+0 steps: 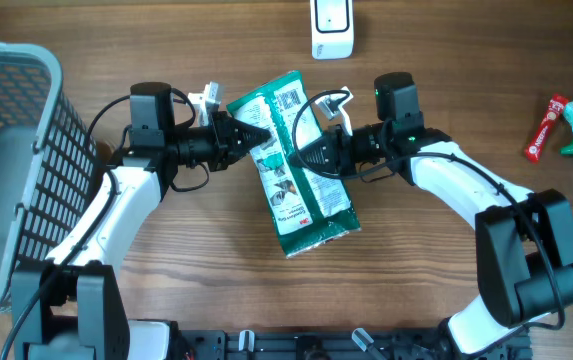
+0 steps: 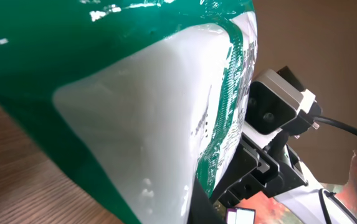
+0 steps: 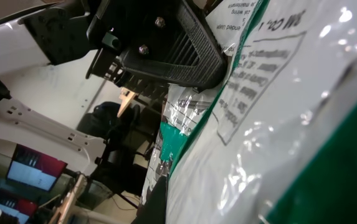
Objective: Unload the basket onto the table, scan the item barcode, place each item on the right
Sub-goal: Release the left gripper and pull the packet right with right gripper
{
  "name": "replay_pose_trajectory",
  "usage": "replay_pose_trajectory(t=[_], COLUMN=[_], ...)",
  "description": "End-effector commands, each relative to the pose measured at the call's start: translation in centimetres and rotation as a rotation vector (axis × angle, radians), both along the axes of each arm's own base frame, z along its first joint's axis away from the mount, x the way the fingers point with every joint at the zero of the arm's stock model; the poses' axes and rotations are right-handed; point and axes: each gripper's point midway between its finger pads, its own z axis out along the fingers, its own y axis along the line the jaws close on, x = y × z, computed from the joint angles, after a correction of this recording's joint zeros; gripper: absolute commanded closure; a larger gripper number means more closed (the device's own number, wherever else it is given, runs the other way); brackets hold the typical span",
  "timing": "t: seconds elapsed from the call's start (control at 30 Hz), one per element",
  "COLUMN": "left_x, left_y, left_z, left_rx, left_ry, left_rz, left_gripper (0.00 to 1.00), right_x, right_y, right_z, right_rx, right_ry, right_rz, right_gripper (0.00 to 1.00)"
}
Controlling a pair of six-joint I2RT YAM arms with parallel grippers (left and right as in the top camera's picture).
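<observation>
Two arms hold green packet (image 1: 306, 200) over the table (image 1: 416, 290)
Both the left tool (image 1: 256, 140) and right tool (image 1: 306, 155) are clamped tight on its upper half (barcode (image 1: 288, 98) facing up), near the white scanner (image 1: 331, 30).

We record a brown wood-grain tabletop (image 1: 416, 280) beneath both claws. A grey plastic lattice basket (image 1: 26, 150) stands well left of the left claw (image 1: 259, 135). Beyond the right claw (image 1: 302, 157), a plain tan wall (image 2: 328, 43). Lighting is even.
</observation>
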Motion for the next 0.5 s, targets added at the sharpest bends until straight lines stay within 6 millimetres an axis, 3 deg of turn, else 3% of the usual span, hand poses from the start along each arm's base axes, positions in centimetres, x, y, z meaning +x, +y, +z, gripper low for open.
replay_pose_trajectory(t=[0.0,0.17,0.23,0.3,0.47], left_x=[0.0,0.8,1.1,1.1,-0.1], left_y=[0.1,2.0,3.3,4.7,6.9], left_z=[-0.2,-1.7,-3.3,-5.1,-8.2], left_rx=[0.01,0.086,0.155,0.239,0.398], left_ry=[-0.028,-0.008,0.05,0.117,0.242], left_rz=[-0.01,0.067,0.135,0.199,0.283], left_gripper=[0.96,0.76,0.66,0.39,0.09], right_x=[0.8,0.2,-1.0,-2.7,-7.5], right_y=[-1.1,-3.4,-4.2,-5.2,-6.3], right_z=[1.2,2.5,1.5,0.3,2.9], right_rx=[0.006,-0.018,-0.118,-0.246,-0.266], right_ry=[-0.057,-0.064,-0.073,-0.072,-0.153], right_rz=[-0.04,-0.085,-0.114,-0.13,-0.059], right_gripper=[0.95,0.95,0.95,0.95,0.96])
